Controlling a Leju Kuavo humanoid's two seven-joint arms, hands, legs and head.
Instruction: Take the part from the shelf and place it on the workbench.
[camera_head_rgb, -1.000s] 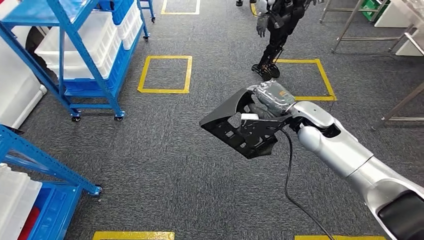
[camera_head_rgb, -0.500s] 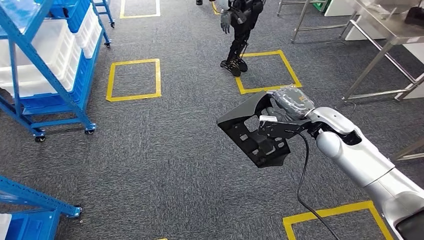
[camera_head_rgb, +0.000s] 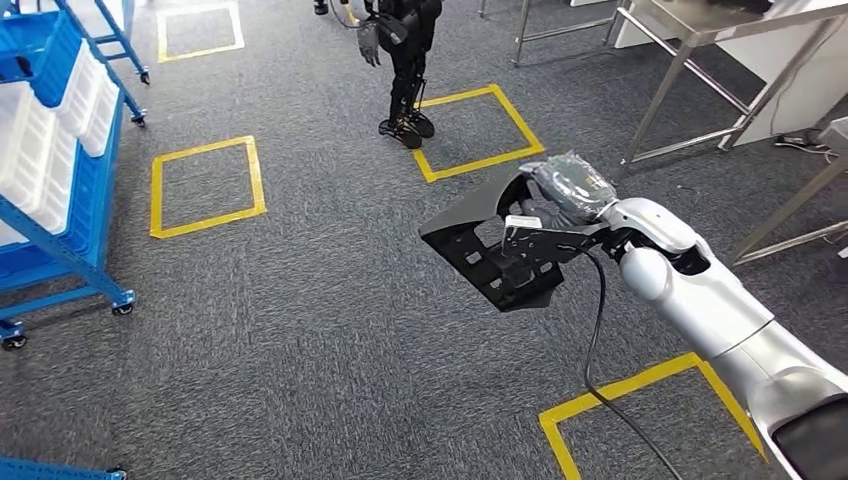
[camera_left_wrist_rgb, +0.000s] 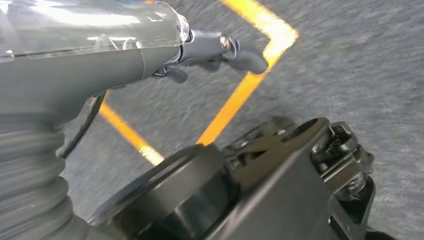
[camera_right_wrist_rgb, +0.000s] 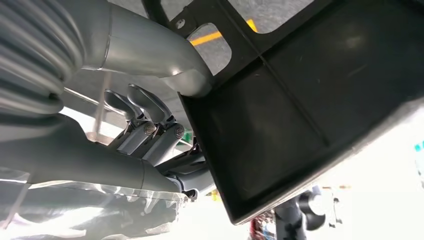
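Black part (camera_head_rgb: 490, 245), a tray-like plastic piece with cut-outs and a raised back wall, held up in the air over the grey carpet floor (camera_head_rgb: 300, 330), tilted, near the middle of the head view. Gripped along one edge by the right hand (camera_head_rgb: 565, 200), thumb pressed on the inner face and the darker fingers (camera_right_wrist_rgb: 142, 107) curled behind the wall, seen close in the right wrist view. Silver right arm (camera_head_rgb: 700, 310) reaching in from the near right, a black cable (camera_head_rgb: 592, 330) hanging under it. Left hand (camera_left_wrist_rgb: 215, 50) hanging low over the carpet beside a yellow tape line (camera_left_wrist_rgb: 240, 95), fingers loosely curled with nothing in them; cannot tell more than that. Yellow tape squares (camera_head_rgb: 205, 185) on the floor, left and right. Blue shelf (camera_head_rgb: 60, 190) with white bins at the far left. Metal worktop (camera_head_rgb: 700, 30) on steel legs at the far right, well apart from the part. Another dark humanoid robot (camera_head_rgb: 400, 50) standing far off by a tape square.
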